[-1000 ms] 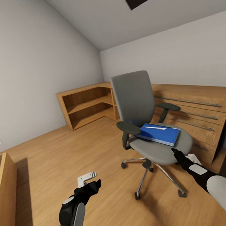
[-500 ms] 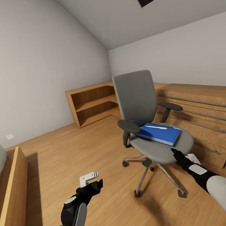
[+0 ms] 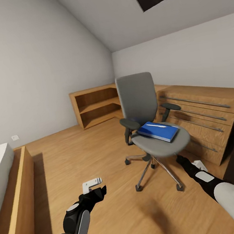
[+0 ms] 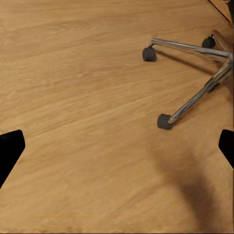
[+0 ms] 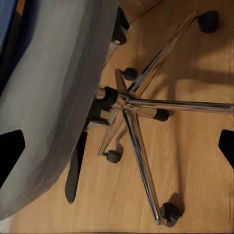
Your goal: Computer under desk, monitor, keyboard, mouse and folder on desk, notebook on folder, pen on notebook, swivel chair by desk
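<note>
Left arm (image 3: 74, 222): black shell links with a long light-grey panel down the forearm and a small grey oval patch near the wrist. Left gripper (image 3: 93, 186): black angular body, one pale grey-white bracket-shaped part with small holes.

Right arm (image 3: 226, 196): fat glossy white rounded segment, then a slimmer black forearm with a light-grey rounded-rectangle patch. Right gripper (image 3: 191, 162): black, with a small white piece at its side, behind the tip.

Wrist views: fingertips (image 4: 9, 148) are flat black wedges.
</note>
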You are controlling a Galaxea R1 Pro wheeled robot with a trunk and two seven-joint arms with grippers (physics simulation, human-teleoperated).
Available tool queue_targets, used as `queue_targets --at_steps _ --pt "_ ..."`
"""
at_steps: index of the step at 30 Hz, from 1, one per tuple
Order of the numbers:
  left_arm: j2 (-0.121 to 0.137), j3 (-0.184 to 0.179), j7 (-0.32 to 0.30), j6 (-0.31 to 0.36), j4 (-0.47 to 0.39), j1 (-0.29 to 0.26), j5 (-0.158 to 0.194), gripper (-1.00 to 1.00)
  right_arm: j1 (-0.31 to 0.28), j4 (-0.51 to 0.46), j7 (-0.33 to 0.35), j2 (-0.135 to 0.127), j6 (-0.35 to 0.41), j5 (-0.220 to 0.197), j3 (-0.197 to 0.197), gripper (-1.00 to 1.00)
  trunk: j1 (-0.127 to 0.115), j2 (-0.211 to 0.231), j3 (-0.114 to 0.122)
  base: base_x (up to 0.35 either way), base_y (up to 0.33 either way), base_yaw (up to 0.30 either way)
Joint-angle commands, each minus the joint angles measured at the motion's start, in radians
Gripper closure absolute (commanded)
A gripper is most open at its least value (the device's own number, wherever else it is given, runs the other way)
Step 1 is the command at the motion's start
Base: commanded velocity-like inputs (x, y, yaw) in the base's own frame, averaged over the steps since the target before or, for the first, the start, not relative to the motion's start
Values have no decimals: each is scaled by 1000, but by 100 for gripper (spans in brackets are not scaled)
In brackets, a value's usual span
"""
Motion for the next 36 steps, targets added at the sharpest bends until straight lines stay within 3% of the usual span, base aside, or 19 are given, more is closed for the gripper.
queue_targets --at_steps 1,9,13,16,18,21,23,26,27,32,33,34,36 --pt "0 -1 9 3 -1 -1 11 -100 -1 2 6 0 -2 2 -8 -100 -1 0 -1 -334 -79 0" --pt "-1 -2 9 5 -2 -1 10 -100 -1 6 3 0 -4 4 -9 -100 -1 0 -1 -211 -48 0" --pt "-1 -3 9 8 -1 -1 12 -100 -1 45 2 2 -13 8 -8 -100 -16 28 12 -24 -5 0" --pt "-1 -15 12 8 22 -1 12 -100 -1 70 1 19 -62 17 -6 -100 -28 49 21 -6 -1 0" --pt "0 -29 15 7 62 -1 11 -100 5 79 -3 34 -139 38 -5 -100 -35 63 27 -3 -1 0" --pt "0 -37 16 5 114 -1 10 -100 50 86 -8 50 -280 97 -2 -100 -47 84 37 -1 0 0" --pt "0 -40 16 3 155 0 10 -100 102 88 -10 67 -385 163 2 -100 -55 98 43 0 0 0" --pt "3 -39 17 -1 246 -1 8 -100 195 91 -15 103 -560 335 4 -100 -66 119 52 0 0 0" --pt "4 -39 17 -2 273 0 8 -100 219 92 -20 109 -587 366 4 -100 -70 126 55 0 0 0" --pt "27 -38 14 -75 413 0 8 -100 311 92 -35 134 -629 417 5 -100 -89 161 71 0 0 0" --pt "33 -39 13 -135 472 -1 8 -100 334 92 -36 140 -633 422 5 -100 -93 168 74 0 0 0" --pt "47 -39 10 -286 610 0 9 -100 398 93 -38 157 -635 426 5 -100 -97 175 77 0 0 0" --pt "50 -39 9 -344 663 0 8 -100 418 93 -39 161 -634 427 5 -100 -104 189 84 0 0 0"
